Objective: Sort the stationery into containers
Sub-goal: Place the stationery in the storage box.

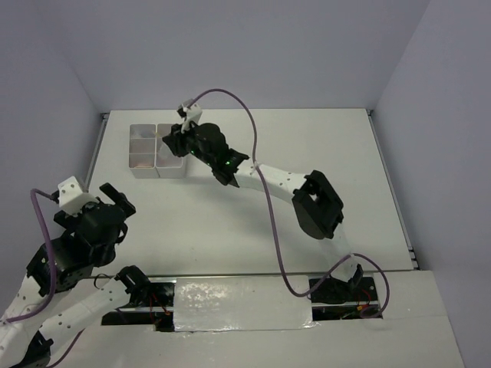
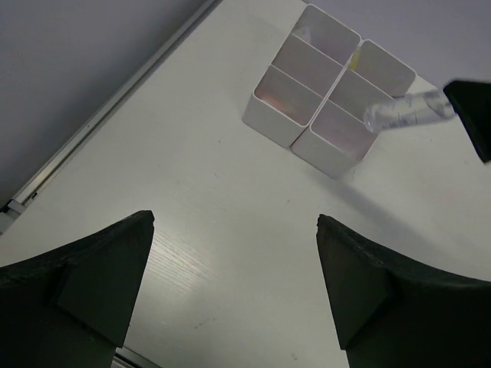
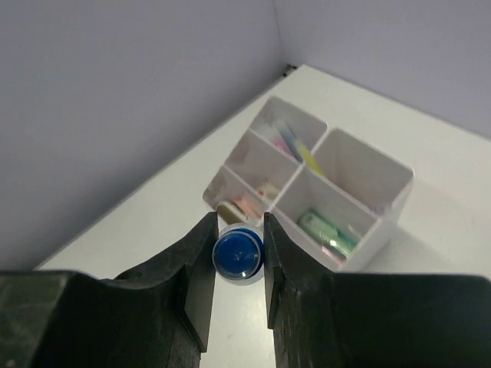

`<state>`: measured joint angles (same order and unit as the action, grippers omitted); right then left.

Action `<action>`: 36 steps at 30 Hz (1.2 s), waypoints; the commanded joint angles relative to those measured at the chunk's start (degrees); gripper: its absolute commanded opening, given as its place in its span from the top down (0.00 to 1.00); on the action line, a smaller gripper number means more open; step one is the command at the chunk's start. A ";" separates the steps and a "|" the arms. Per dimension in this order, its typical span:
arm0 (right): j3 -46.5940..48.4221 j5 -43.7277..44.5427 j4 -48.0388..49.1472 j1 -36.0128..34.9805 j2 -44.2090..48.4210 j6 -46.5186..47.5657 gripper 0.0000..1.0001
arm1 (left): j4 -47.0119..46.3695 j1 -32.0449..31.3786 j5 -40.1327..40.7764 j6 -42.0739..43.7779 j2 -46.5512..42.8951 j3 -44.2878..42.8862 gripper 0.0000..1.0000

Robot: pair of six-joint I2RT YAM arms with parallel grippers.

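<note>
Your left jaws stand wide apart and empty, hanging over bare bench (image 1: pixel 230 230) at its near left, well apart from the box (image 1: pixel 143 150); they can wait there out of the way. The box sits by the far left corner with its left wall near the rail (image 1: pixel 96 157), so room is tight on that side and open to the right and toward you. Over the box's right half, your right jaws are clamped on the clear tube (image 3: pixel 238 254), blue cap toward the wrist and barrel reaching out over the box. Lying that flat, it would likely bridge the cell walls, so tip it nose-down first. Aim for the far cell holding the thin pens (image 3: pixel 295 146), and only then loosen. Withdraw rightward, lifting clear of the rims.
</note>
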<state>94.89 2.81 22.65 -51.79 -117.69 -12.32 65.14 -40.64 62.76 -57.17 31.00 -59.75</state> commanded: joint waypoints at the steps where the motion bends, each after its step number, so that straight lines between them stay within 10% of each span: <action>1: 13.81 -0.79 -3.31 -0.50 -5.52 6.77 1.00 | -7.14 -0.14 -1.59 11.64 -2.61 2.18 0.01; 36: 24.99 -3.51 -12.28 2.40 -19.34 8.80 0.96 | -16.63 1.00 -11.17 20.34 0.55 6.04 0.01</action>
<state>116.71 -1.13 9.06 -49.84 -137.19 -4.73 51.20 -39.97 52.03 -38.83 32.36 -53.98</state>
